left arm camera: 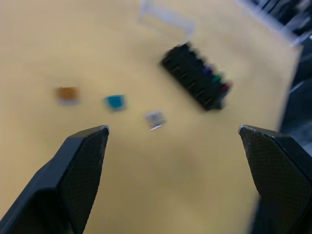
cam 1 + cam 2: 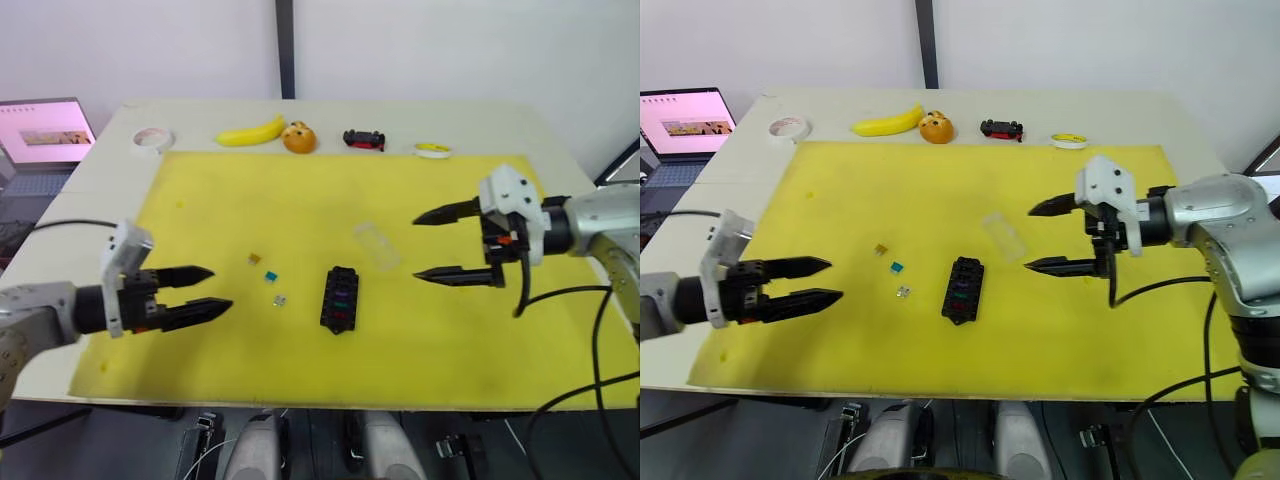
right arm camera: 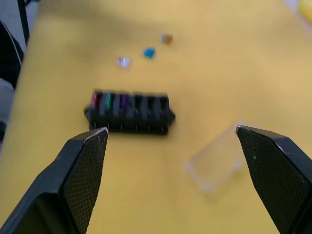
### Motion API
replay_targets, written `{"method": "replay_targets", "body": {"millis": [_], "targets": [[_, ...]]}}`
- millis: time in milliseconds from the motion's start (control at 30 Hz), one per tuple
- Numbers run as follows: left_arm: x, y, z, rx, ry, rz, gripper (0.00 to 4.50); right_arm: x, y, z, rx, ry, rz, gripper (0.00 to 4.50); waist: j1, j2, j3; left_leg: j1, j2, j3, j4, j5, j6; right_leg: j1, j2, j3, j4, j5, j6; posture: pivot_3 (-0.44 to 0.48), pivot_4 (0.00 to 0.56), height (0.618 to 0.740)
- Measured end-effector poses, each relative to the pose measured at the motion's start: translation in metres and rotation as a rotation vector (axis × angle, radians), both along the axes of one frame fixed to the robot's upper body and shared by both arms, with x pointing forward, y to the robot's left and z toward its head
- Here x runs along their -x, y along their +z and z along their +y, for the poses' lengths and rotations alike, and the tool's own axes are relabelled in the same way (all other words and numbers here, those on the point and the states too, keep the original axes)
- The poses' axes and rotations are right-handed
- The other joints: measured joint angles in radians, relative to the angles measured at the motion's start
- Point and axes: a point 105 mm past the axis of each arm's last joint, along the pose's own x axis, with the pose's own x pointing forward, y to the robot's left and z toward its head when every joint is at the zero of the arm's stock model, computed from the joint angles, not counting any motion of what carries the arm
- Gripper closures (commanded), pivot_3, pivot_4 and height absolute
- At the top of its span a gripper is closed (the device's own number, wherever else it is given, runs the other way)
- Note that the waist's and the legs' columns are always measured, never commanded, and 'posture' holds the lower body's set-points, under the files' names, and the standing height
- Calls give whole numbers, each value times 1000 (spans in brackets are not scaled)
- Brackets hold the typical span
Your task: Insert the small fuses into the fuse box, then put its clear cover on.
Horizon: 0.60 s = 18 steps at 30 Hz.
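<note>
The black fuse box (image 2: pixel 340 298) lies on the yellow mat (image 2: pixel 300 200) with red, green and purple fuses seated at one end (image 3: pixel 108 101). Three loose small fuses lie to its left: brown (image 2: pixel 255 260), teal (image 2: pixel 270 276) and grey-white (image 2: pixel 279 299). The clear cover (image 2: pixel 375 243) rests on the mat behind and right of the box. My left gripper (image 2: pixel 210 291) hovers open left of the loose fuses, holding nothing. To the right of the box and cover, my right gripper (image 2: pixel 432 245) stands open and empty.
Along the table's far edge sit a tape roll (image 2: pixel 152 139), a banana (image 2: pixel 250 133), an orange-coloured round item (image 2: pixel 299 137), a black-and-red toy car (image 2: pixel 363 139) and a small yellow-and-white disc (image 2: pixel 433 150). A laptop (image 2: pixel 45 130) stands off the table's left.
</note>
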Motion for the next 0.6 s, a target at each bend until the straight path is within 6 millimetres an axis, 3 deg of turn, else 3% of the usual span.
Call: {"method": "replay_targets", "body": {"millis": [100,233,433,600], "targets": [[0,-11,-9,81,59,128,0,8,-1,18,-8,55,-7,43,3,0,0,0,0,-1,1,0,0,0,0,0,1,0,0,0,150,737],[-13,-19,-3,154,205,233,0,15,0,29,-27,80,-15,43,8,-1,0,0,-1,-1,1,0,0,1,-1,-1,0,0,0,0,150,737],[-35,-6,9,380,391,334,0,22,0,35,-33,87,-21,43,6,-1,0,0,-1,-2,1,0,-1,1,-3,0,0,-1,-3,0,150,737],[-46,-27,10,476,514,443,0,23,10,50,-53,118,-80,43,2,0,-1,0,-1,-1,1,0,-1,1,-2,0,0,-1,-4,0,150,737]]}}
